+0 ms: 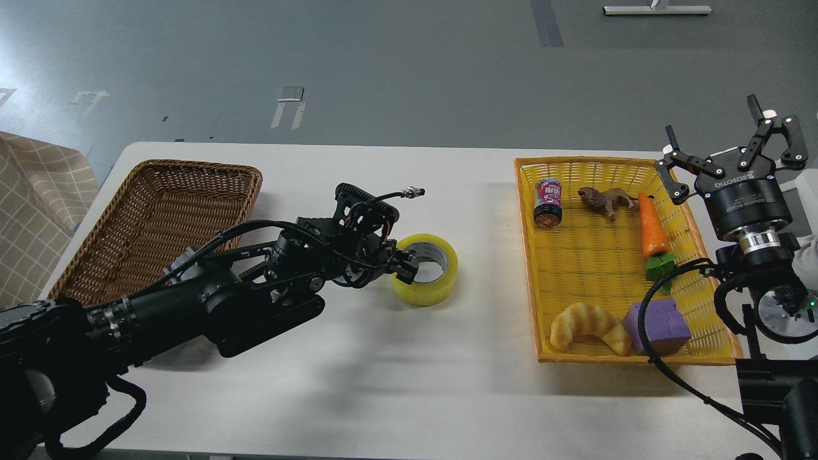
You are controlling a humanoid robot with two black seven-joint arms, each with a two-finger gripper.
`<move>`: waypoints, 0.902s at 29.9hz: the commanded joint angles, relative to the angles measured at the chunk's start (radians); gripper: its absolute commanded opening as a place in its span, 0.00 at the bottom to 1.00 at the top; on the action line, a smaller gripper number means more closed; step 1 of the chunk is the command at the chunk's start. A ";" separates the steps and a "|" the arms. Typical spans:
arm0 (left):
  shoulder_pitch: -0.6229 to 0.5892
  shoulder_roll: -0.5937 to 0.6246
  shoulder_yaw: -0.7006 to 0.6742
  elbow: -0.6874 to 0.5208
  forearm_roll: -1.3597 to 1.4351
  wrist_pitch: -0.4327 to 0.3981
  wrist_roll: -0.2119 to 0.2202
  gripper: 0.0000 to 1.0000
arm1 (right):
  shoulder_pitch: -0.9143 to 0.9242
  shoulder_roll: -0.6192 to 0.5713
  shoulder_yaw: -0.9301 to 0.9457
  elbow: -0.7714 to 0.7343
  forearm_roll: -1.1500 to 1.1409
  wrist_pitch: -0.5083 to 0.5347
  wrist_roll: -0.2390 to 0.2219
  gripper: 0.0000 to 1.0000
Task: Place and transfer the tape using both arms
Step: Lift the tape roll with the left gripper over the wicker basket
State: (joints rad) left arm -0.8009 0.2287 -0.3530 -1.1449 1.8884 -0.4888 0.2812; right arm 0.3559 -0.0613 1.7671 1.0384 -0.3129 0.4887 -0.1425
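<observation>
The tape [427, 278], a wide yellow roll with a grey core, lies flat on the white table [383, 383] at its middle. My left gripper [404, 268] is low at the roll's left wall. One dark fingertip [409, 271] reaches into the core; the other is hidden by the wrist, so I cannot tell whether the fingers grip the wall. My right gripper [732, 144] is open and empty, fingers pointing up, raised beside the far right corner of the yellow basket [529, 268].
A brown wicker basket [192, 172] stands at the left, partly under my left arm. The yellow basket holds a small can [548, 202], a toy animal [606, 200], a carrot [653, 231], a toy croissant [588, 327] and a purple block [658, 327].
</observation>
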 commanded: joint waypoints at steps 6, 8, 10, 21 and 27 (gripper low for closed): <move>-0.012 0.006 -0.004 -0.019 0.005 0.000 -0.007 0.00 | 0.000 0.003 0.000 -0.003 0.000 0.000 0.001 1.00; -0.029 0.035 -0.004 -0.051 0.003 0.000 -0.007 0.00 | 0.000 0.003 0.000 -0.003 0.000 0.000 0.003 1.00; -0.038 0.064 -0.012 -0.094 -0.002 0.000 -0.007 0.00 | 0.000 0.003 0.000 -0.003 0.000 0.000 0.003 1.00; -0.118 0.303 -0.078 -0.197 -0.141 0.000 -0.008 0.00 | -0.001 0.006 0.000 -0.001 0.000 0.000 0.003 1.00; -0.169 0.457 -0.078 -0.196 -0.236 0.000 -0.037 0.00 | -0.002 0.006 0.000 -0.003 0.000 0.000 0.003 1.00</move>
State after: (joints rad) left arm -0.9538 0.6064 -0.4309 -1.3424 1.6872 -0.4883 0.2572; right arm 0.3544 -0.0554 1.7672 1.0355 -0.3129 0.4887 -0.1395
